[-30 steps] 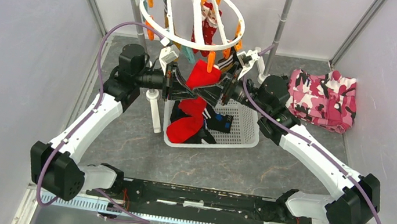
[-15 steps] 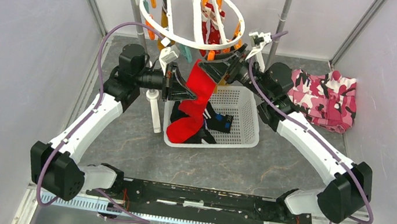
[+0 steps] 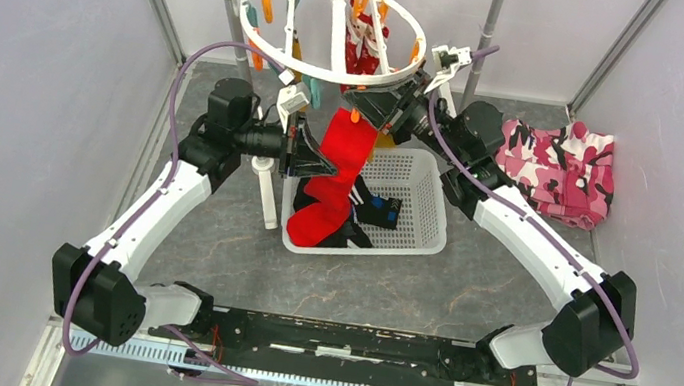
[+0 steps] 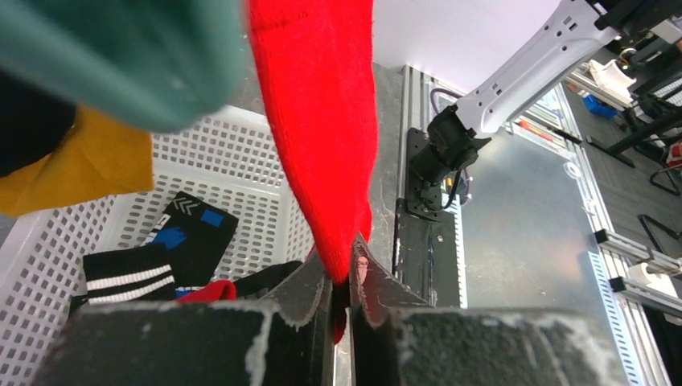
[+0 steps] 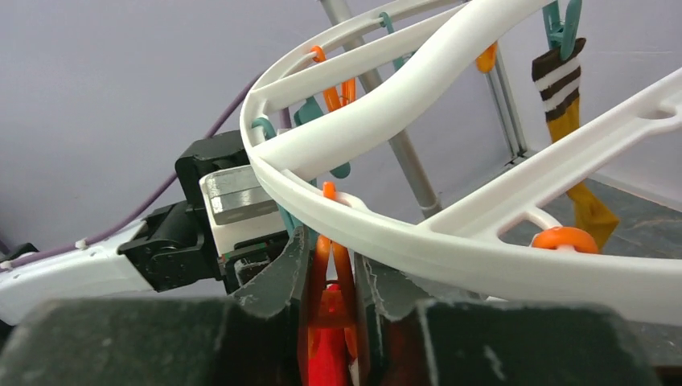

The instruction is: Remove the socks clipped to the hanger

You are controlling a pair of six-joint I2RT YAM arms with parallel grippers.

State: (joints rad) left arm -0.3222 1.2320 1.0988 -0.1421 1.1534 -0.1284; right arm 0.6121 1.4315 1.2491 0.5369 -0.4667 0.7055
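Above the far edge of the desk, the hanger (image 5: 450,253) hangs from a rail, and a red sock (image 4: 322,121) dangles from an orange clip (image 5: 324,241) on its near rim, over the white basket (image 3: 441,229). The right end effector (image 5: 330,273) is closed on that orange clip, one finger pressed to each side just beneath the white ring. The left end effector (image 4: 342,277) is clamped shut on the lower end of the red sock, with the fabric running taut up from its tips towards the clip. The step in hand looks like freeing this sock. To do it well, the right fingers should squeeze the clip's handles squarely until its mouth opens, without dragging the ring sideways. The left should pull straight down and only gently, so the fabric slips out instead of tilting the hanger. Once free, the sock can drop into the basket, where a black sock (image 3: 378,208) and another red one (image 3: 314,221) already lie. More socks hang from clips on the hanger, among them a mustard one with a striped cuff (image 5: 563,96) on the far side.
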